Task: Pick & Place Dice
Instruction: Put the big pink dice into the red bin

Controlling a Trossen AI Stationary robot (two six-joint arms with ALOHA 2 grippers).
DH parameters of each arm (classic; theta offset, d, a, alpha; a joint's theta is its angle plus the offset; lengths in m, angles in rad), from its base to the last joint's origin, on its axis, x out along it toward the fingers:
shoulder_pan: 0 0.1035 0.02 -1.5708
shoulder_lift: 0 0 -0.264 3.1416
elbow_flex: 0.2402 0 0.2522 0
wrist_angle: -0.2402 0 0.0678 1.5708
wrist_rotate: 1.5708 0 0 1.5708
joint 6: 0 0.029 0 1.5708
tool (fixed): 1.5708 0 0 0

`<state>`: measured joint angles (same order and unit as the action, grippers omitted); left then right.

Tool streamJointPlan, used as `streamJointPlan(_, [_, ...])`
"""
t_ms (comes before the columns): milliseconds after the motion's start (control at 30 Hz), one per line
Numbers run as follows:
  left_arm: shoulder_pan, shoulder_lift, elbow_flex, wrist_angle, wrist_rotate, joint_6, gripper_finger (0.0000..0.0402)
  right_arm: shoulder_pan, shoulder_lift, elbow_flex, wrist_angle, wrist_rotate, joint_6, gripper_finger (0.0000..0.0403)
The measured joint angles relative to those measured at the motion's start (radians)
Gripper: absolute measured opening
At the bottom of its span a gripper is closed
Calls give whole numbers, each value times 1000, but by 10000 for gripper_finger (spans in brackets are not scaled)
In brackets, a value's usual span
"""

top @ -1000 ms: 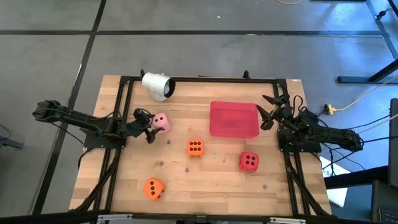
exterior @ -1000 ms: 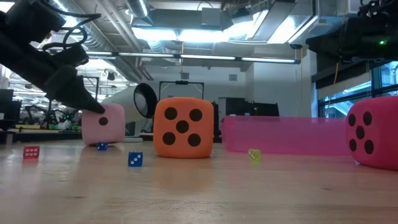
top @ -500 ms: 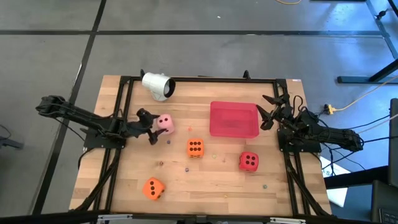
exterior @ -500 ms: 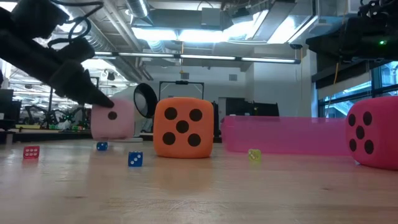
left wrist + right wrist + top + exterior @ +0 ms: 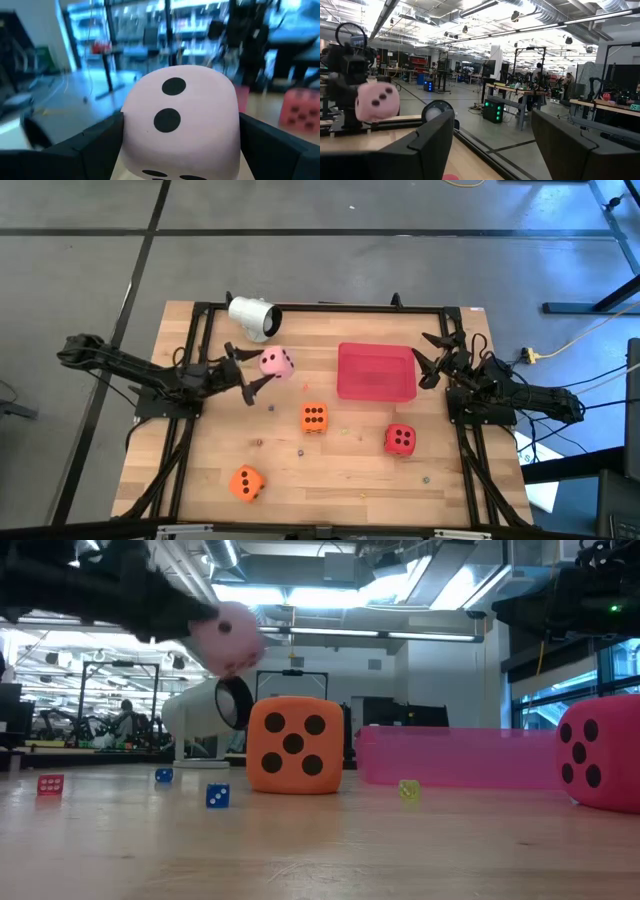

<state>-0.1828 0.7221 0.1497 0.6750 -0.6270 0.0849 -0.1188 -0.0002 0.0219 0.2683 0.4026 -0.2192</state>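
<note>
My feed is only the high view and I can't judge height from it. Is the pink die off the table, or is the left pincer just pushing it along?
Observer: It's off the table. In the low view the pink die hangs well above the wood, higher than the orange die.
Operator: Is the grip secure?
Observer: The left wrist view shows a dark finger against each side of the die.
Operator: What is the right pincer doing?
Observer: The right pincer is open and empty beside the red tray.
</note>
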Motion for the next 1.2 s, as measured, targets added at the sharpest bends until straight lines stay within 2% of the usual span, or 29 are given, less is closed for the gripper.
streamJointPlan(67, [24,16,6,48,34,27,347,0,0,0,0,0,0,268])
streamJointPlan(233, [104,114,114,26,127,90,347,0,0,0,0,0,0,268])
streamJointPlan(433, [196,315,291,-33,236,148,347,0,0,0,0,0,0,268])
streamJointPlan(633, [266,531,416,-63,288,145,347,0,0,0,0,0,0,268])
streamJointPlan(967, [315,872,641,-50,395,162,347,0,0,0,0,0,0,268])
streamJointPlan(1200, [324,1027,786,-50,452,224,347,0,0,0,0,0,0,268])
